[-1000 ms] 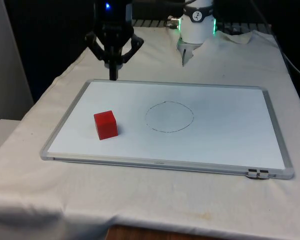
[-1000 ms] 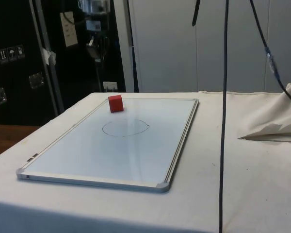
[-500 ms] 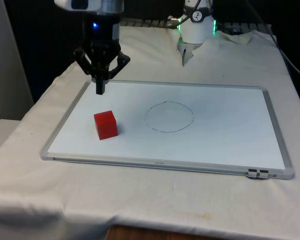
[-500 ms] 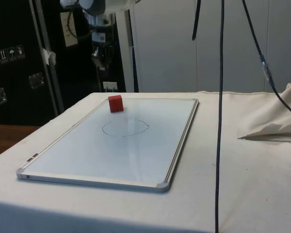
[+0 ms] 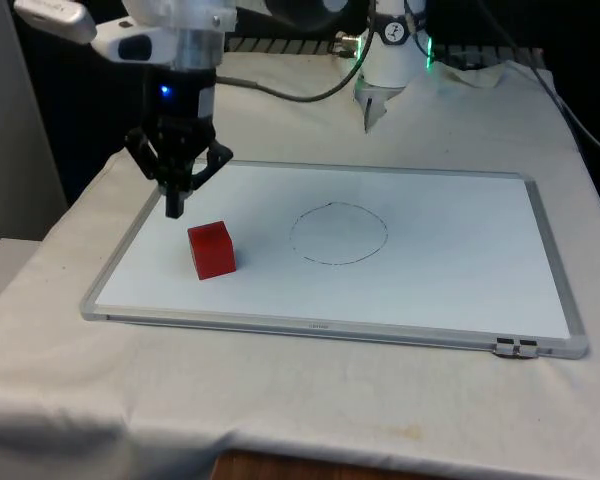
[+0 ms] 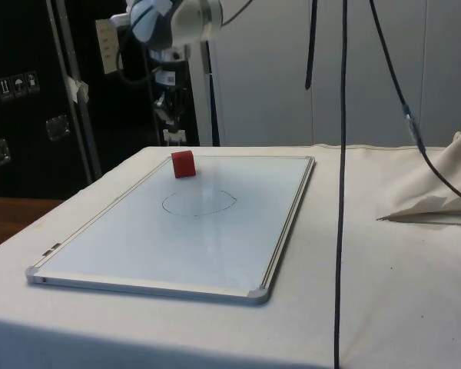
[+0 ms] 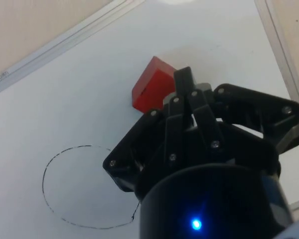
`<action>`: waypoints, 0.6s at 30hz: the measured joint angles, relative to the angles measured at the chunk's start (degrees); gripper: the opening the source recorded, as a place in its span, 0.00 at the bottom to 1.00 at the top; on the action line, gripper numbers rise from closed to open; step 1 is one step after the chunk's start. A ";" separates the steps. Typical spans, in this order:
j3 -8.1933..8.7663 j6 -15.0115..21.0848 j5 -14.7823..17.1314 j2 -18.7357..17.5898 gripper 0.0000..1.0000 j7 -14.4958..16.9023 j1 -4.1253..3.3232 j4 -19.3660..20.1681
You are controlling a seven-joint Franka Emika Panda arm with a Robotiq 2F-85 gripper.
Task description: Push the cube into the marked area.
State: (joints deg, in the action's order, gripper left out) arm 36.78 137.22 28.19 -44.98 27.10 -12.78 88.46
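Note:
A red cube (image 5: 211, 249) (image 6: 183, 164) (image 7: 152, 89) rests on a whiteboard (image 5: 460, 290), toward the front view's left. A thin drawn circle (image 5: 338, 233) (image 6: 198, 202) (image 7: 82, 186) marks the area to the cube's right in the front view. My gripper (image 5: 174, 206) (image 6: 171, 123) (image 7: 184, 79) is shut with nothing in it. It hangs well above the board, beside the cube on the side away from the circle. It does not touch the cube.
The whiteboard has a metal frame (image 5: 320, 325) and lies on the white cloth (image 5: 310, 410). A crumpled piece of cloth (image 6: 438, 192) lies beside the board in the side view. Black cables (image 6: 342, 154) hang down in the side view.
My gripper has moved toward the front view's left and down, from higher up to a spot still well above the board, beside the cube. The cube has not moved.

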 measured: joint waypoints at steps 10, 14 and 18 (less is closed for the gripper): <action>0.74 2.69 2.06 -3.72 0.00 -0.06 0.57 -1.38; 0.74 4.24 2.06 -4.87 0.00 -0.97 0.57 -1.49; 0.74 5.10 2.06 -6.53 0.00 -2.64 0.46 -2.18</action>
State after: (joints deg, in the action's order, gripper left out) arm 37.53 142.32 30.25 -51.51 24.47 -12.32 86.29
